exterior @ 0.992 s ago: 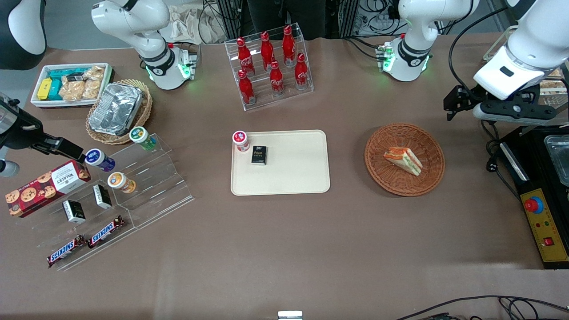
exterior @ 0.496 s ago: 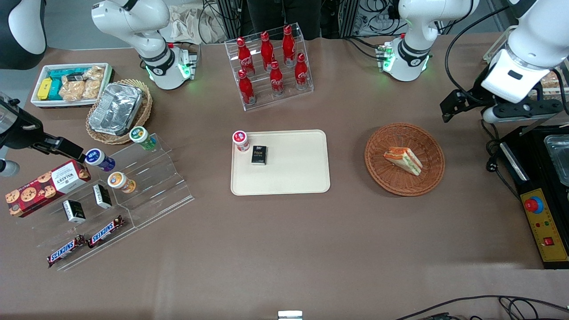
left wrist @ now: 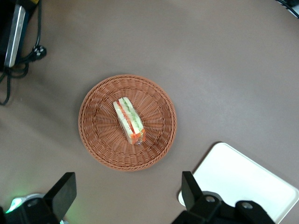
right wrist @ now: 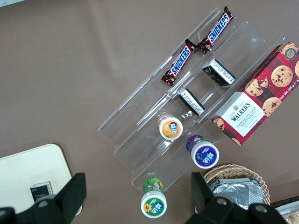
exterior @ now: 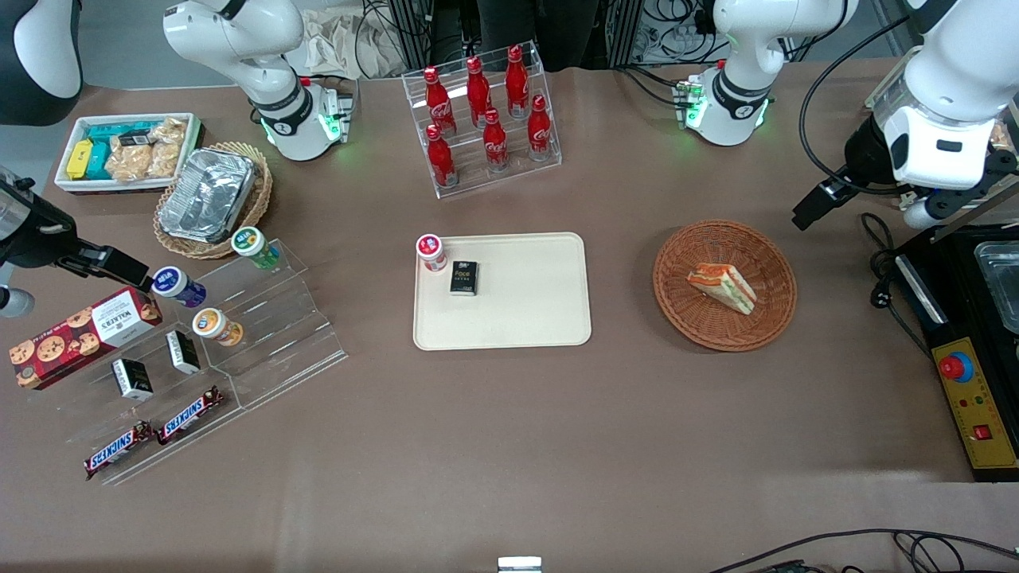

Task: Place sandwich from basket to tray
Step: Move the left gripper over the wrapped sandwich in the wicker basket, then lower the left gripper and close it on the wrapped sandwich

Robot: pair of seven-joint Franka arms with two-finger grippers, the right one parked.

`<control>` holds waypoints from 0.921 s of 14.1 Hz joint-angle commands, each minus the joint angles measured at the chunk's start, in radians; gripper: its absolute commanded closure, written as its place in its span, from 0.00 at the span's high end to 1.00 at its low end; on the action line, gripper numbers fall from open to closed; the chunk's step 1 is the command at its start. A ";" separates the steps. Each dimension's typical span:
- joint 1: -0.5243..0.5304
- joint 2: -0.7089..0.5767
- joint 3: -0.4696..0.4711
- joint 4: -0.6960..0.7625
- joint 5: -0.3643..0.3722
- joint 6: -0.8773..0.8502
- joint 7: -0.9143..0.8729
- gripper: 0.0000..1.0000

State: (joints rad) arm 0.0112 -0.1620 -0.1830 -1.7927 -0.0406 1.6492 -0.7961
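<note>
Looking at the table (exterior: 509, 446) first, we see that the task has not really started. The tray (exterior: 525, 318) lies in the middle and has only a small black box (exterior: 463, 278) and a red-capped cup (exterior: 431, 251) at one corner; most of it is bare. The basket (exterior: 776, 318) stands beside the tray, toward the working arm's end, well apart from it. The sandwich (exterior: 723, 287) lies in the basket, on its side. So the picking, carrying and placing are all left to do, in our judgement.

The left arm (exterior: 947, 87) hangs high near the table edge, above and beside the basket. In the wrist view the camera looks straight down on the sandwich (left wrist: 129, 120), and the gripper (left wrist: 124, 196) is spread wide and holds nothing, well above the basket (left wrist: 100, 149).
</note>
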 commanded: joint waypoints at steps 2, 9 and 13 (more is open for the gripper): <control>-0.002 -0.010 0.000 -0.030 -0.010 -0.022 -0.083 1.00; 0.000 0.001 -0.001 -0.262 0.033 0.141 -0.075 1.00; 0.001 0.010 0.000 -0.440 0.033 0.347 -0.086 1.00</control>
State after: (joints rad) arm 0.0129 -0.1367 -0.1818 -2.1455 -0.0226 1.9055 -0.8547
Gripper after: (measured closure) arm 0.000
